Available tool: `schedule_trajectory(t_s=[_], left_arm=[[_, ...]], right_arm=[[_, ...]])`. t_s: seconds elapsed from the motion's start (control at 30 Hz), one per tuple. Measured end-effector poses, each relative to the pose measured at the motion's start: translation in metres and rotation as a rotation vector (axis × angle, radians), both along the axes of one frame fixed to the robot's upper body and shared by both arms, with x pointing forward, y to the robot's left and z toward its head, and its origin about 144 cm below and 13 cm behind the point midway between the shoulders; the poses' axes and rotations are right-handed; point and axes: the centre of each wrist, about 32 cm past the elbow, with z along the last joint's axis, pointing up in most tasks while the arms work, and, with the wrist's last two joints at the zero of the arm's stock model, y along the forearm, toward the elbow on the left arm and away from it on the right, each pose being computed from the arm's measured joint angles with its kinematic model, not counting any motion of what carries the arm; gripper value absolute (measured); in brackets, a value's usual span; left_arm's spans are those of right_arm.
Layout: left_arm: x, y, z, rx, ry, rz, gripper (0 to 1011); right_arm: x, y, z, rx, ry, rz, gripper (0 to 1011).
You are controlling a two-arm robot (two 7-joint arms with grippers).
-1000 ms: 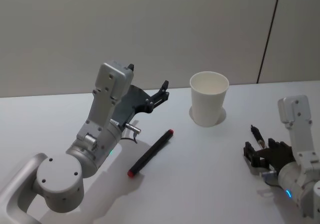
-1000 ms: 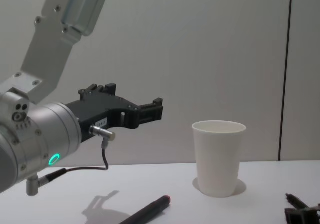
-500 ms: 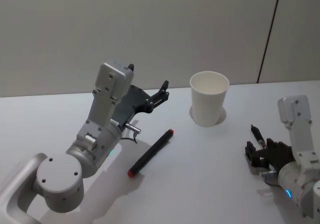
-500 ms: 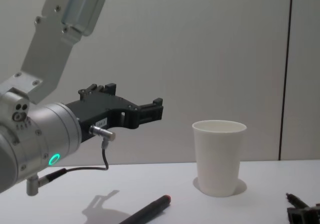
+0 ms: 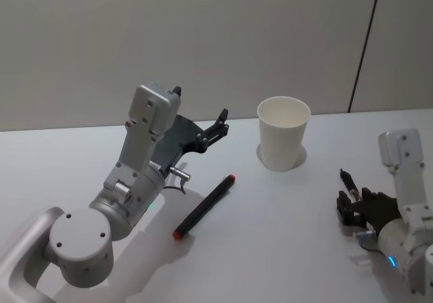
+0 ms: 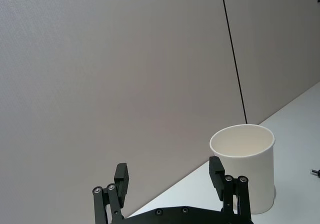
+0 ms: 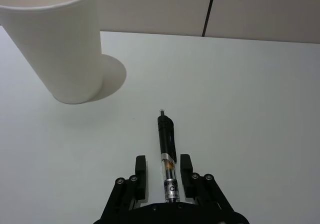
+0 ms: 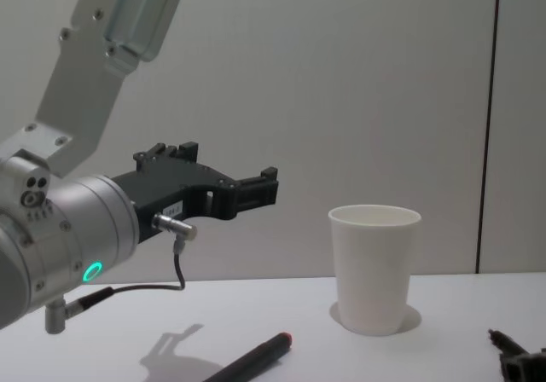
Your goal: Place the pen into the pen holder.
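The pen (image 7: 165, 134), a clear barrel with a black rear end, lies on the white table (image 5: 284, 249) at the right, its rear end toward the back. My right gripper (image 7: 163, 166) sits low over its front end, one finger on each side, a narrow gap showing at both; the same gripper (image 5: 353, 201) is right of centre in the head view. The pen holder (image 5: 283, 132), a white paper cup (image 7: 55, 44), stands upright at the back. My left gripper (image 5: 224, 122) hangs open above the table, pointing at the cup (image 6: 245, 174).
A black marker with red ends (image 5: 203, 207) lies slantwise on the table between my left arm and the cup; it also shows low in the chest view (image 8: 256, 361). A grey wall (image 5: 203, 39) closes off the back of the table.
The right gripper's fingers have drawn closer together around the pen. The left arm, the cup and the marker have not moved.
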Motion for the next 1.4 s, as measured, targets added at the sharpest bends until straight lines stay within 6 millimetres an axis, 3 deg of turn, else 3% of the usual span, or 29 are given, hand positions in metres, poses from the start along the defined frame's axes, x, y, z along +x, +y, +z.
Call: schedule_trajectory(t_s=[1.4], left_arm=[[0.0000, 0.0000, 0.0000, 0.000, 0.000, 0.000, 1001]], right_arm=[[-0.0001, -0.0008, -0.0002, -0.001, 0.003, -0.013, 146]])
